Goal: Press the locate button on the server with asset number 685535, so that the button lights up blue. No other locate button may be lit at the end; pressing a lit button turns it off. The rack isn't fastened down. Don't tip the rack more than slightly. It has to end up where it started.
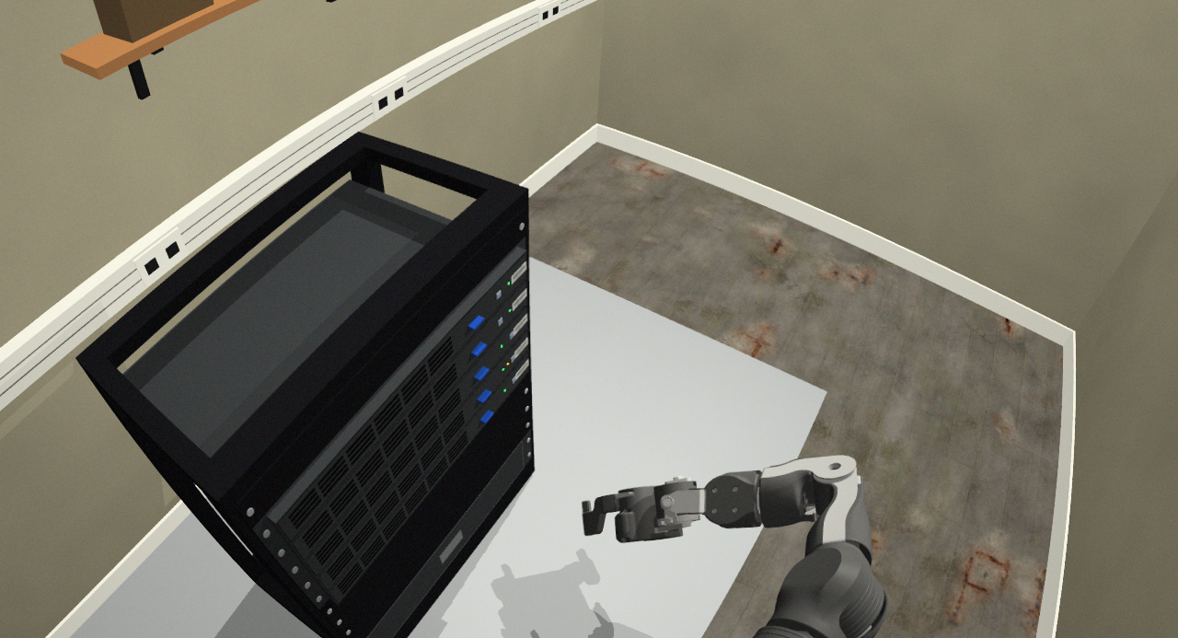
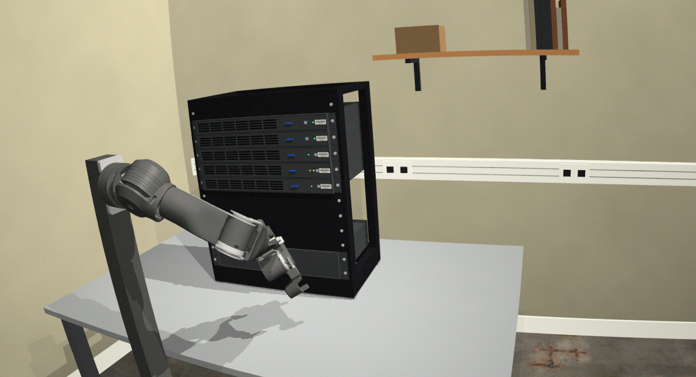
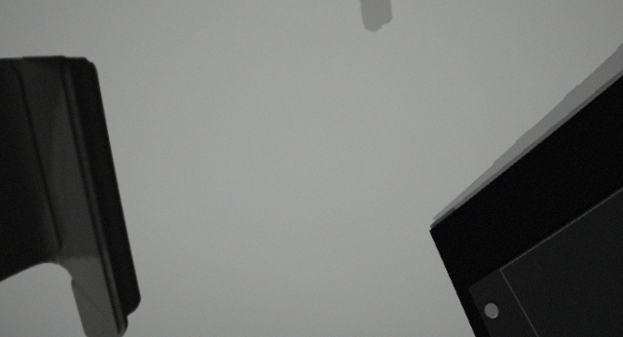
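Black rack [image 2: 371,180] with five servers upright on the grey surface [image 2: 428,302], the hand low in front of it.

The servers [image 2: 265,155] fill the rack's upper bays, each with a small button [image 2: 306,123] by its label; the asset numbers are too small to read. The hand [image 2: 296,288] hangs just above the surface near the rack's bottom panel, apart from it, fingers partly spread and holding nothing.

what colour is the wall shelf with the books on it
Orange-brown wall shelf on black brackets; clearest in the exterior view.
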You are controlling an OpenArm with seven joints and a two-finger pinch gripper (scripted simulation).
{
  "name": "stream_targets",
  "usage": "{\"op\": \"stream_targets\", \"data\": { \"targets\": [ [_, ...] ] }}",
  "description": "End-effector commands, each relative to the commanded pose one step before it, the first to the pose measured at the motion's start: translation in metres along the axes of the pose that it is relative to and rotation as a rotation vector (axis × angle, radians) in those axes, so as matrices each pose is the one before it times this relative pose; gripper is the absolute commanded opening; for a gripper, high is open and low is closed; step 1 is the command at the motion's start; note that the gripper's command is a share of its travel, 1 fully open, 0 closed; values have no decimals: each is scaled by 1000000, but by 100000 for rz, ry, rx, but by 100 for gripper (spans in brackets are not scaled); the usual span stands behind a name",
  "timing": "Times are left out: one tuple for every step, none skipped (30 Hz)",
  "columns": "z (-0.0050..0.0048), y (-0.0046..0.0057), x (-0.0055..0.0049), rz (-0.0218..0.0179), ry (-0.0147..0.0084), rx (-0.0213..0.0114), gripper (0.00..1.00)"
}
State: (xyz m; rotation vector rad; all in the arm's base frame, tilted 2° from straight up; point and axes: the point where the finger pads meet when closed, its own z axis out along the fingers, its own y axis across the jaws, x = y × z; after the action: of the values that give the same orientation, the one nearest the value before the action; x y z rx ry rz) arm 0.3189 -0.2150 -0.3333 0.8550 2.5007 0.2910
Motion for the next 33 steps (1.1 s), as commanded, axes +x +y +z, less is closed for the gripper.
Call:
{"op": "stream_targets", "data": {
  "targets": [
    [-789, 8550, 648, 4753, 565, -3430, 60],
    [-454, 4578, -11, 2403, 265, -1639, 60],
    [-457, 4608, 43, 2449, 283, -1657, 60],
    [-461, 4632, 98, 2494, 301, -1674, 60],
    [-465, 4650, 152, 2538, 319, -1688, 60],
    [-469, 4662, 207, 2581, 337, -1701, 60],
    [0, 0, 0, 0, 0, 0, 60],
    [0, 0, 0, 0, 0, 0, 60],
    [-474, 4668, 260, 2623, 354, -1713, 60],
    [-479, 4668, 312, 2664, 372, -1722, 60],
    [-485, 4663, 363, 2703, 390, -1731, 60],
    [-492, 4652, 413, 2742, 407, -1737, 60],
    [-500, 4636, 460, 2778, 424, -1742, 60],
    [-509, 4615, 506, 2814, 440, -1745, 60],
    [-519, 4590, 549, 2848, 457, -1747, 60],
    [-530, 4559, 589, 2880, 472, -1747, 60],
    [-542, 4525, 626, 2911, 488, -1746, 60],
    [-555, 4487, 661, 2941, 502, -1743, 60],
    [-570, 4445, 692, 2968, 516, -1739, 60],
    [-585, 4400, 720, 2994, 530, -1734, 60],
    [-602, 4352, 745, 3018, 542, -1727, 60],
    [-621, 4301, 766, 3041, 555, -1720, 60],
    [-640, 4248, 783, 3062, 566, -1711, 60],
    [0, 0, 0, 0, 0, 0, 60],
    [0, 0, 0, 0, 0, 0, 60],
    [-661, 4194, 798, 3080, 576, -1701, 60],
    [-683, 4137, 808, 3097, 586, -1690, 60],
    [-706, 4080, 816, 3112, 595, -1678, 60],
    [-730, 4021, 819, 3125, 604, -1665, 60],
    [-756, 3962, 820, 3136, 611, -1651, 60],
    [-782, 3903, 818, 3144, 618, -1636, 60],
    [-810, 3844, 813, 3151, 625, -1621, 60],
    [-838, 3785, 804, 3155, 630, -1605, 60]
  ]
}}
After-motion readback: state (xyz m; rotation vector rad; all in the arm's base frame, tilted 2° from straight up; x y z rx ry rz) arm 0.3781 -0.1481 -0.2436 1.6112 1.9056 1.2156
